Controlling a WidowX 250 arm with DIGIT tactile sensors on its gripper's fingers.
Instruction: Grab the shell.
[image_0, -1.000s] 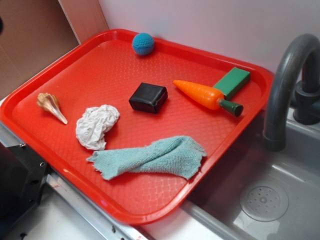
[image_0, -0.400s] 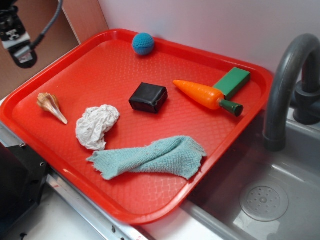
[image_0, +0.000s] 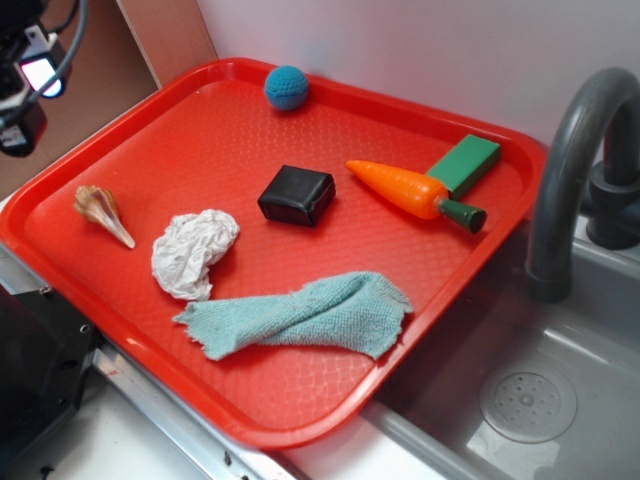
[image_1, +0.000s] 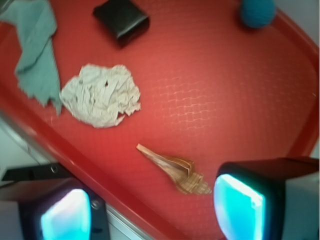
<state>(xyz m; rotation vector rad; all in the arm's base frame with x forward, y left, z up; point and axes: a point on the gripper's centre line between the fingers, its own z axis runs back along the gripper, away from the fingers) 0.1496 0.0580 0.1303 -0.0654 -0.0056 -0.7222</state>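
The shell (image_0: 101, 211), tan and cream with a long pale point, lies on the red tray (image_0: 200, 130) near its left rim. In the wrist view the shell (image_1: 175, 170) shows below and between my fingers, closer to the right finger (image_1: 239, 205). My gripper (image_1: 152, 212) is open, with nothing between its glowing pads. In the exterior view only part of my gripper (image_0: 25, 75) shows at the top left, high above the tray and up-left of the shell.
On the tray also lie a crumpled white paper wad (image_0: 192, 252), a teal cloth (image_0: 300, 315), a black block (image_0: 297, 194), a carrot (image_0: 410, 190), a green block (image_0: 465, 162) and a blue ball (image_0: 286, 87). A sink (image_0: 530, 390) with a grey faucet (image_0: 570, 150) is at the right.
My gripper came into the exterior view at the top left and has moved lower since. Nothing on the tray has moved.
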